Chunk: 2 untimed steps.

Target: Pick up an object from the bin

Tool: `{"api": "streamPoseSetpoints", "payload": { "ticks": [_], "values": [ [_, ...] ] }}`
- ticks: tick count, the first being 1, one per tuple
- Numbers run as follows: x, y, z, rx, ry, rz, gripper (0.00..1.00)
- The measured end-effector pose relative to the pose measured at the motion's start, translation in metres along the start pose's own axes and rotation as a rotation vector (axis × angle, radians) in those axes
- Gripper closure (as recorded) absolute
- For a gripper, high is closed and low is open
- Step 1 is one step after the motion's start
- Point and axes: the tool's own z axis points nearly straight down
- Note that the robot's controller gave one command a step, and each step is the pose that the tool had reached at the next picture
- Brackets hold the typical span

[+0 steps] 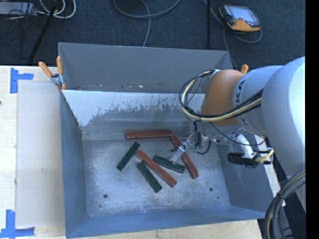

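Reaching into the grey metal bin (144, 78) from the right, the arm (284, 103) carries an orange wrist cover (222, 96) ringed by looped cables (192, 111). Below the cover, the gripper (180, 152) is lowered to the bin floor, right of centre.

The gripper's tip reaches leftward past a short red-brown bar (191, 167) that runs diagonally from upper left to lower right. The gripper hides the middle of this bar, and the bar's two ends show above and below it. Whether the pincer is spread, pressed together or pinching a bar cannot be told from this view.

Five more bars lie loosely grouped on the floor to the left:
- A near dark green bar (167, 163) lies right at the tip, and its right end meets the short red-brown bar.
- A diagonal red-brown bar (156, 168) runs close beside the near dark green bar, slanting down to the right.
- A lower dark green bar (149, 177) lies just below the diagonal red-brown bar, roughly parallel to it.
- A left dark green bar (128, 156) slants the other way, at the group's left edge.
- A long red-brown bar (148, 134) lies nearly level along the foot of the back wall — its right end comes near the upper end of the short red-brown bar.
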Motion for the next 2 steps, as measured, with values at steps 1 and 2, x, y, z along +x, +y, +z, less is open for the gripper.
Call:
{"api": "streamPoseSetpoints", "payload": {
  "ticks": [1,2],
  "values": [
    [0.0,0.0,0.001,0.002,0.0,-0.002,1.0],
    [0.0,0.0,-0.018,0.001,0.0,-0.007,1.0]
  ]
}}
